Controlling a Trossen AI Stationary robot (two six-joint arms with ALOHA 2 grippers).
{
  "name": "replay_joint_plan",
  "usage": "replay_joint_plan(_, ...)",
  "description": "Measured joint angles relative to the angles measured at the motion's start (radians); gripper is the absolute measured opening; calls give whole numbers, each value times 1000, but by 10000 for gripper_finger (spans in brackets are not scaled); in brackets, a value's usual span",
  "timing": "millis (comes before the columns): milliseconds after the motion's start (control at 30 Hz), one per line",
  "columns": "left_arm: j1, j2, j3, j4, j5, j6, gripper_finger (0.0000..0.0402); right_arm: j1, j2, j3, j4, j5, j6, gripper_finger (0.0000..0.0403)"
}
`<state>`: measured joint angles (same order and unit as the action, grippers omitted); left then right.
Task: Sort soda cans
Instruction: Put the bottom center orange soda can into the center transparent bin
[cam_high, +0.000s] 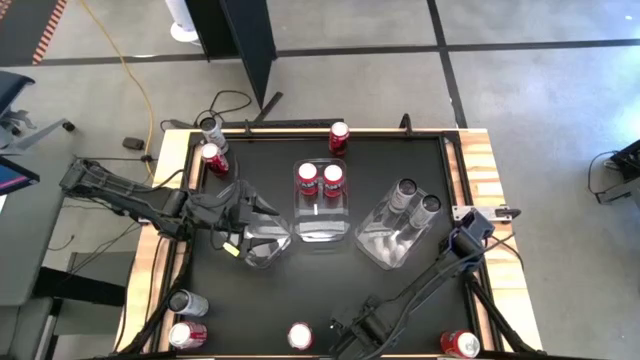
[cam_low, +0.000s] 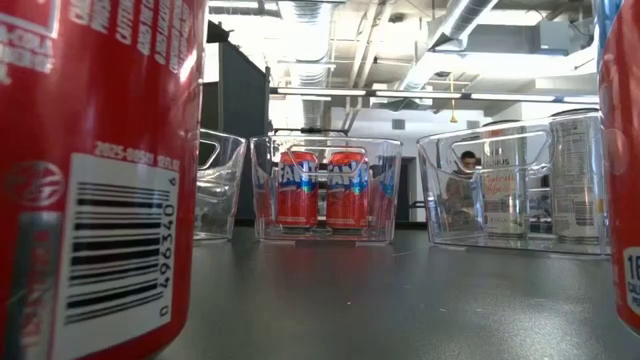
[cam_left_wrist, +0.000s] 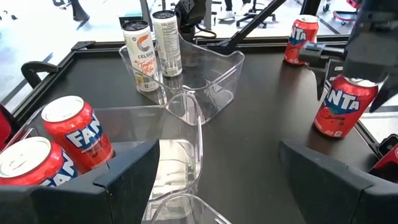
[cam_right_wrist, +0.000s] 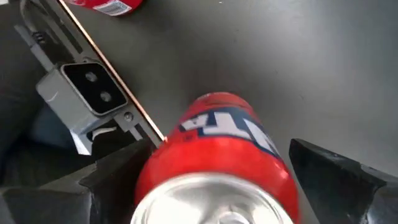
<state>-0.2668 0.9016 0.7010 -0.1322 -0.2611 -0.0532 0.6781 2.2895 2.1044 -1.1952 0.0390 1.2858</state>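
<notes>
The black table (cam_high: 420, 290) has open room in front of the bins. The left bin (cam_high: 266, 243) holds no cans, the middle bin (cam_high: 321, 212) two upright red cans (cam_high: 320, 180), the right bin (cam_high: 392, 240) two upright silver cans (cam_high: 417, 198). The left gripper (cam_high: 240, 222) hangs released at the left bin; the right gripper (cam_right_wrist: 211, 180), spread, straddles an upright red can (cam_right_wrist: 214, 168) at the near edge.

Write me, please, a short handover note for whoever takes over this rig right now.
Left gripper: open, empty, over the empty left bin.
Right gripper: open, straddling a standing red can at the table edge.
Done: two red cans in the middle bin; two silver cans in the right bin.
Left: that red can, plus six loose cans, four red, two silver.
</notes>
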Motion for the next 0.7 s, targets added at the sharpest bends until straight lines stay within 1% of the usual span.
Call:
replay_joint_plan(300,0,0,0,-9,-1,0,320,-5,39,1,18,-28,-6,397)
replay_joint_plan(400,0,0,0,-11,-5,0,320,-5,40,1,20,-38,-4,391)
replay_joint_plan(533,0,0,0,-13,-6,0,320,-5,40,1,19,-38,1,367)
replay_joint_plan(700,0,0,0,-13,-6,0,320,-4,40,1,22,-40,5,315)
